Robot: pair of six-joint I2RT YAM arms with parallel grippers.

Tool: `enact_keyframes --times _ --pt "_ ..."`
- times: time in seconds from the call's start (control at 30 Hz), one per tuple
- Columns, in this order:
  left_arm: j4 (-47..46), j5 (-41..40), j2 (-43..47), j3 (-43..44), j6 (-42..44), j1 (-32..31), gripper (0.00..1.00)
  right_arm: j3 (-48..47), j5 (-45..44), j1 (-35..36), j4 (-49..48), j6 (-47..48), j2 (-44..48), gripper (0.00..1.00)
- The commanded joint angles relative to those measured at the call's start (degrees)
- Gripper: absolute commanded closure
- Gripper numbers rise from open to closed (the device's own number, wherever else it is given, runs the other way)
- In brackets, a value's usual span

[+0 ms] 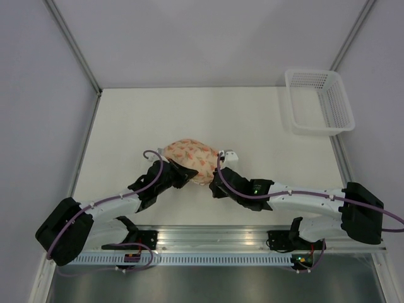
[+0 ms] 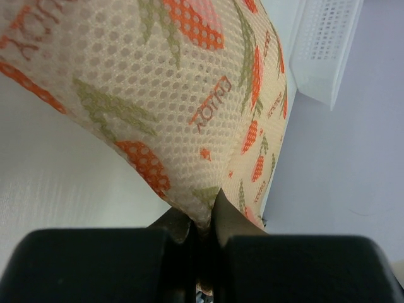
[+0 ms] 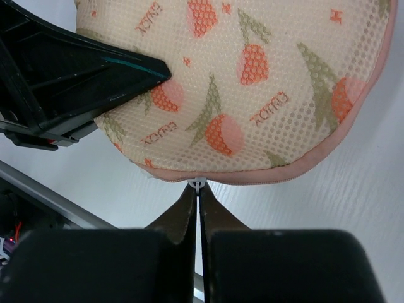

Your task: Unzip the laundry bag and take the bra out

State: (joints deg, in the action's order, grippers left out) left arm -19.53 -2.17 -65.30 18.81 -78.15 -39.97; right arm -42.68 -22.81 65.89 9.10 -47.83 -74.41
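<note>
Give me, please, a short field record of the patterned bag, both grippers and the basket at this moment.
laundry bag: peach-cream mesh fabric with orange-red print, mid-table; pink zipper rim closed where visible
left gripper: shut on the bag's fabric
right gripper: shut on the small metal zipper pull
bra: not visible
basket: white plastic mesh, far right, apart from the bag
</note>
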Motion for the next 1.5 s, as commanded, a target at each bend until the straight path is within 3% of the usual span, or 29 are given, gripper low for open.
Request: enact_keyframes --times 0.0,0.33,0.53,0.7,0.9,1.13,1.23,1.27,1.3,1.37,1.47 --pt "-1.0 1.8 -0.3 2.1 -2.4 -0.4 0.98 0.8 -2.2 -0.1 -0.8 0.3 1.7 0.99" --pt "-3.3 6.7 1.0 3.5 8.0 0.2 0.98 -0.6 -6.6 -0.1 14.8 -1.1 2.8 1.00" --pt "-8.7 16.7 -0.4 3.1 14.2 4.7 0.98 -0.4 -9.5 0.0 21.5 -3.0 3.0 1.00" --pt "-10.6 29.9 -3.5 4.8 18.4 8.3 0.98 -0.7 -12.7 0.0 24.7 -4.7 3.7 1.00" --pt "-3.6 44.3 -15.6 14.8 28.2 8.9 0.98 -2.4 -15.3 -0.1 27.4 -4.4 5.2 1.00" --pt "-6.7 52.3 -31.8 27.3 33.1 8.9 0.98 -3.2 -16.4 0.0 28.9 -4.3 6.3 1.00" --pt "-5.0 51.1 -35.2 32.2 33.8 8.9 0.69 -3.7 -16.8 0.0 29.0 -4.4 6.2 1.00" --pt "-2.7 48.2 -35.2 33.1 34.1 8.9 0.49 -3.7 -16.9 0.0 28.8 -4.5 6.0 1.00" --pt "-1.3 46.3 -35.2 33.3 34.1 8.9 0.42 -3.8 -16.8 0.0 28.5 -4.4 5.9 1.00" --pt "4.1 39.6 -33.7 33.1 34.2 8.9 0.32 -3.8 -16.9 0.0 28.1 -4.5 5.2 1.00" --pt "8.6 31.9 -29.4 29.6 32.2 8.8 0.28 -3.9 -16.4 -0.1 26.8 -4.0 3.5 1.00"
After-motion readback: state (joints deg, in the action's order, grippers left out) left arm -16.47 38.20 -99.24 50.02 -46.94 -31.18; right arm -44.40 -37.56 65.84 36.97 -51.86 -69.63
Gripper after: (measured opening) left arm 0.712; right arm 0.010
